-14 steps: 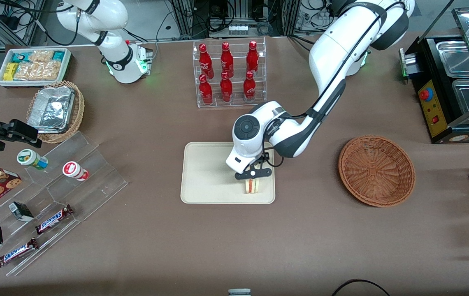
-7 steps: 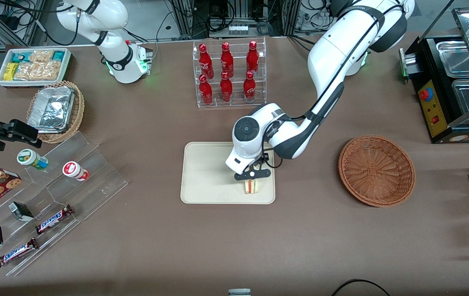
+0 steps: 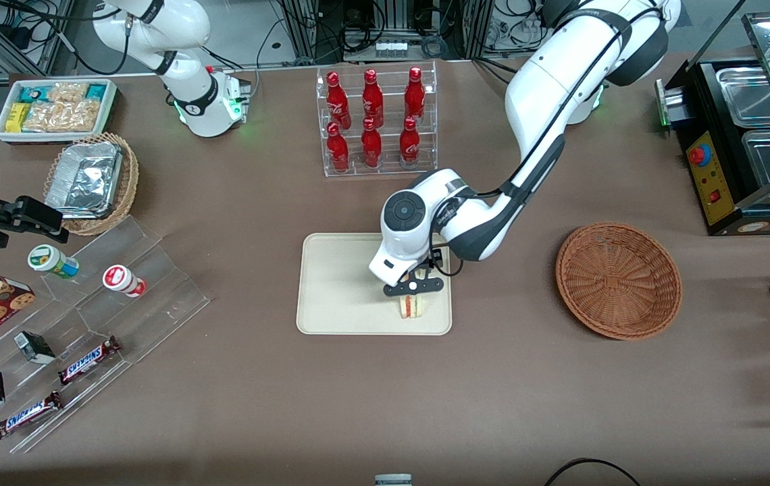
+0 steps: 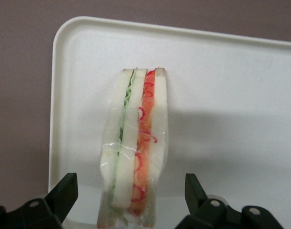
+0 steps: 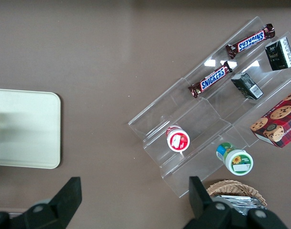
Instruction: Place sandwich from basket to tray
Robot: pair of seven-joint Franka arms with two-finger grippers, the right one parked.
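Brown tabletop; smooth cream tray bears wrapped triangular sandwich between wide-spread end effector.

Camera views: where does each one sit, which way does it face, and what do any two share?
Front view: high, facing the robots, looking down on the table; shows the working arm with its claw above the sandwich on the tray, basket empty.
Left wrist view: on the working arm, looking down between open fingers at the sandwich on the tray.
Right wrist view: on the parked arm, looking down at the snack shelf.
Shared: all three show the tray.
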